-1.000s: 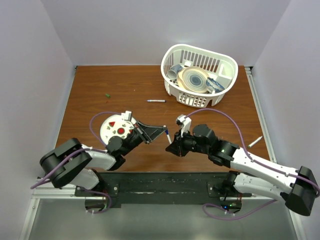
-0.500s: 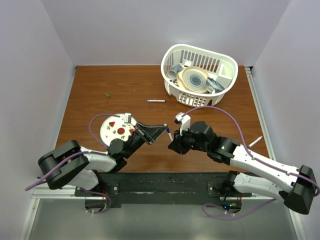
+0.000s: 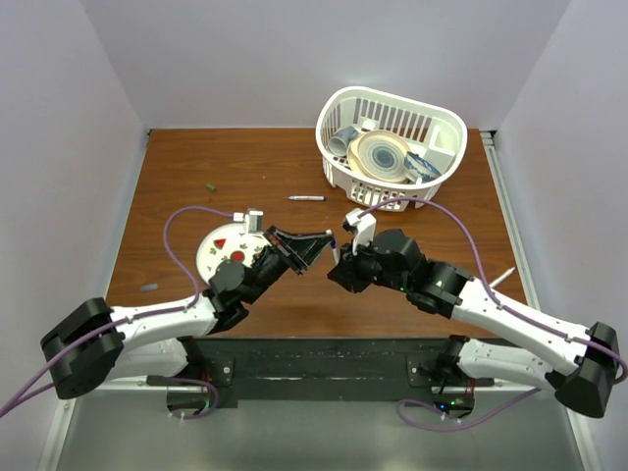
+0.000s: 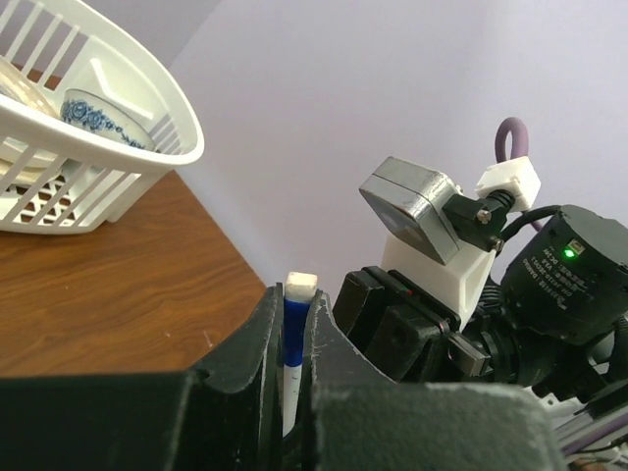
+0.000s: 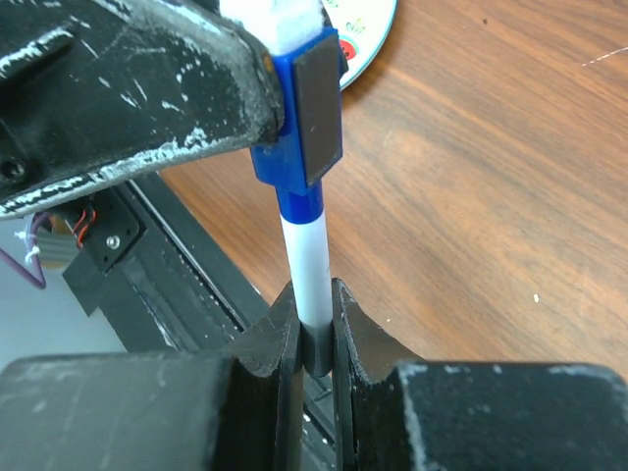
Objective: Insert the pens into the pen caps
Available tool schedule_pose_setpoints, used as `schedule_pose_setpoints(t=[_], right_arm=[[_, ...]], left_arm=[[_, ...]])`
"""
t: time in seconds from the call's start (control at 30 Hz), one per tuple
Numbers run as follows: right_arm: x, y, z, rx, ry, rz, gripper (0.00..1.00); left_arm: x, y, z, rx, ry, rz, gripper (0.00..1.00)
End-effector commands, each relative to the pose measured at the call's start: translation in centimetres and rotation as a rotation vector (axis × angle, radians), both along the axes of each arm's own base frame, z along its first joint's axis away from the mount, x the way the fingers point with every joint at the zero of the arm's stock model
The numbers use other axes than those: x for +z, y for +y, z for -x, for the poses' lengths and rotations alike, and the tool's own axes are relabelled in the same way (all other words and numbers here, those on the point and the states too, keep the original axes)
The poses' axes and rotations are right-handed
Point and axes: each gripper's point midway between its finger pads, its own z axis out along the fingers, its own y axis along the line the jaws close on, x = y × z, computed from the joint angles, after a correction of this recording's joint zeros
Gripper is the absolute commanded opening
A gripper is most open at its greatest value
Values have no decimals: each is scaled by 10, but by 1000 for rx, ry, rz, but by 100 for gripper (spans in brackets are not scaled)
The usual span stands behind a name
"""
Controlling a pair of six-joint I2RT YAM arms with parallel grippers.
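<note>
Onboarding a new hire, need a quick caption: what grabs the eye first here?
The two arms meeting tip to tip at mid-table: the left hand is shut on a blue cap, and the right hand is shut on the pen that runs up into that cap. Next comes the white basket of dishes at the far right, with a loose pen lying just left of it.

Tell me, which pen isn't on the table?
The blue-capped pen, held by left gripper and right gripper; the other pens lie flat, one by the basket, one far right.
</note>
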Motion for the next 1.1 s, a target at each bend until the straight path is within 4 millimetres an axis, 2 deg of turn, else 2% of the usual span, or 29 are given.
schedule_pose_setpoints(t=[0.0, 0.07, 0.1, 0.13, 0.2, 0.23, 0.3, 0.37, 0.4, 0.43, 0.47, 0.57, 0.67, 0.73, 0.77, 0.83, 0.87, 1.0, 1.03, 1.07], right_arm=[[80, -17, -64, -316, -211, -278, 0], [65, -21, -60, -319, -183, -267, 0], [61, -22, -58, -320, -175, -269, 4], [56, -25, -55, -324, -164, -270, 19], [46, -29, -50, -322, -142, -254, 30], [41, -27, -45, -298, -126, -249, 39], [34, -31, -36, -279, -99, -229, 46], [18, -34, -21, -239, -42, -204, 59], [15, -35, -16, -233, -20, -207, 62], [4, -38, -11, -227, 2, -192, 63], [3, -42, -4, -218, 15, -197, 65], [-9, -51, 5, -236, 59, -187, 68], [-8, -58, 9, -270, 82, -205, 69], [-6, -62, 6, -318, 99, -219, 68], [-9, -65, 6, -338, 113, -204, 69], [-7, -70, 0, -397, 125, -196, 69], [-12, -73, -1, -421, 141, -173, 69], [-17, -82, -8, -538, 194, -138, 70], [-13, -87, -14, -584, 184, -131, 70], [-22, -93, -13, -617, 205, -82, 71]], left_arm=[[-53, -34, 76, -387, 60, -251, 0], [-49, -30, 64, -357, 59, -250, 0], [-46, -28, 59, -347, 59, -247, 0], [-45, -24, 49, -321, 65, -246, 0], [-43, -21, 40, -302, 76, -249, 0], [-41, -18, 29, -271, 79, -257, 0], [-43, -13, 13, -215, 79, -296, 0], [-46, -8, -7, -145, 86, -366, 0], [-55, -7, -15, -121, 105, -407, 0], [-60, -4, -23, -94, 131, -449, 0], [-65, 1, -33, -53, 140, -484, 0], [-99, 13, -56, 27, 242, -591, 0], [-150, 26, -73, 69, 361, -704, 0], [-165, 31, -82, 87, 401, -726, 0], [-180, 30, -83, 77, 428, -754, 0], [-189, 30, -89, 79, 447, -770, 0], [-202, 31, -90, 79, 475, -788, 0], [-225, 32, -94, 79, 545, -818, 0], [-228, 33, -94, 80, 560, -831, 0], [-234, 34, -93, 80, 575, -841, 7]])
